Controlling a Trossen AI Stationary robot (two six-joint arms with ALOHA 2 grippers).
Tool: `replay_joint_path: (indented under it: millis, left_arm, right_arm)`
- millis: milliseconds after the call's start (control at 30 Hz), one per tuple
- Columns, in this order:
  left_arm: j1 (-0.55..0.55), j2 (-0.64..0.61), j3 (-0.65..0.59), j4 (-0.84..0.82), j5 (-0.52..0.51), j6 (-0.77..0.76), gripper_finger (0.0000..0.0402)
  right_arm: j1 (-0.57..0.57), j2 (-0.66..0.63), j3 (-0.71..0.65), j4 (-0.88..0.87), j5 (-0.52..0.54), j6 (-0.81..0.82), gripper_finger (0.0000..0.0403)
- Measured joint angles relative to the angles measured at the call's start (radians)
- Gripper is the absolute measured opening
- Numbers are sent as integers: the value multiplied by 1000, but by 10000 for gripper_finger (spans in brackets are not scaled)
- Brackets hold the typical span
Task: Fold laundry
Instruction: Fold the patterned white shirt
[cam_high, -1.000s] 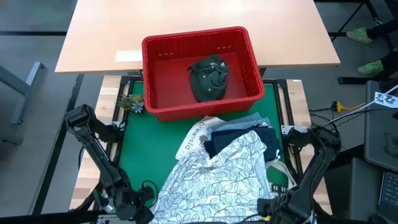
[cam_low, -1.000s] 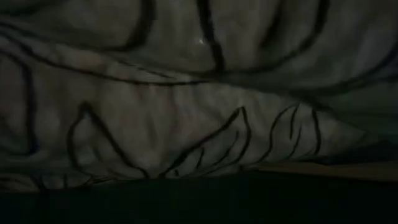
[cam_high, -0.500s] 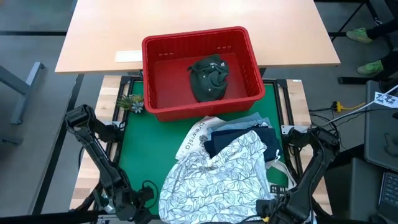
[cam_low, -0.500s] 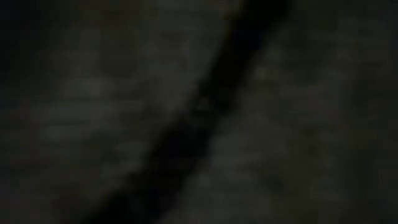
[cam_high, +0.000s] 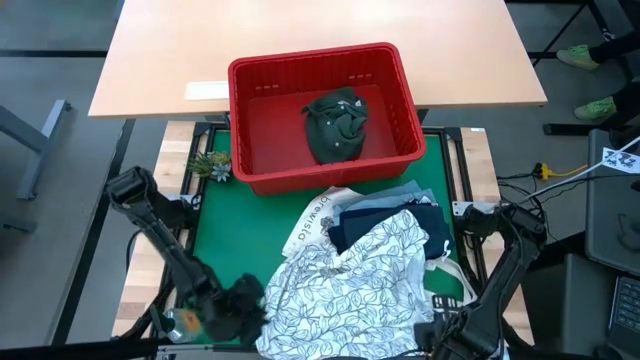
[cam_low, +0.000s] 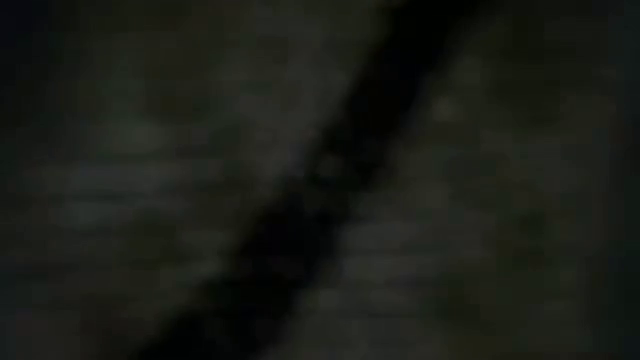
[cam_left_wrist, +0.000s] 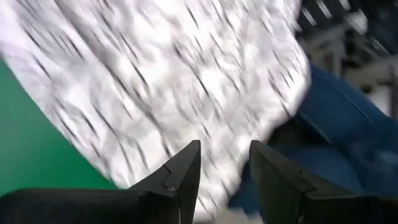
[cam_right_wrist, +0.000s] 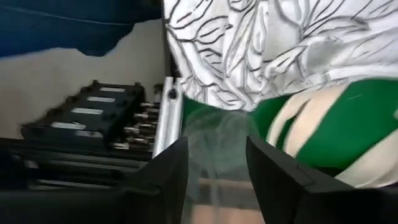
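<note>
White leaf-print garment (cam_high: 350, 285) is lying rumpled and unfolded at the green mat's (cam_high: 225, 250) near edge, over the navy and denim pieces (cam_high: 385, 215), while the left gripper (cam_left_wrist: 224, 174) and right gripper (cam_right_wrist: 217, 168) are hovering beside it with jaws parted and empty, and the red basket (cam_high: 400, 85) is crowding the far side, holding an olive garment (cam_high: 335, 125).

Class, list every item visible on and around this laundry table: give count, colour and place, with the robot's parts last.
Basket: one, red, at the table's far edge.
Olive garment: one, dark green, bunched inside the basket.
Leaf-print garment: one, white with dark leaves, on top of the near pile.
Navy garment: one, under the leaf-print.
Denim garment: one, light blue, behind the navy.
Mat: one, green, under the clothes.
Left tool: open, empty, beside the leaf-print.
Right tool: open, empty, at the pile's near right.
</note>
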Motion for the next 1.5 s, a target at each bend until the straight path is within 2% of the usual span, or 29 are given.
replay_joint_path:
  millis: [133,333,433,600,833,1033,1267,1500]
  left_arm:
    - [119,0,0,-71,22,90,131]
    - [325,0,0,-163,185,248,131]
    - [409,0,0,-178,227,323,131]
    - [506,0,0,-211,239,386,126]
    - [561,0,-1,-223,216,412,113]
    - [570,54,-9,-212,214,411,110]
    - [570,147,-15,-181,291,410,105]
    - [568,161,-14,-156,329,411,93]
  right_arm:
    - [-15,-52,1,-31,107,-95,163]
    - [-72,-151,2,-54,278,-211,163]
    - [-108,-191,2,-52,317,-267,163]
    - [-165,-216,2,-51,321,-335,163]
    - [-205,-216,2,-50,321,-378,163]
    - [-203,-216,2,-47,320,-378,163]
    - [-203,-216,2,-45,313,-378,163]
    - [-203,-216,2,-45,313,-378,163]
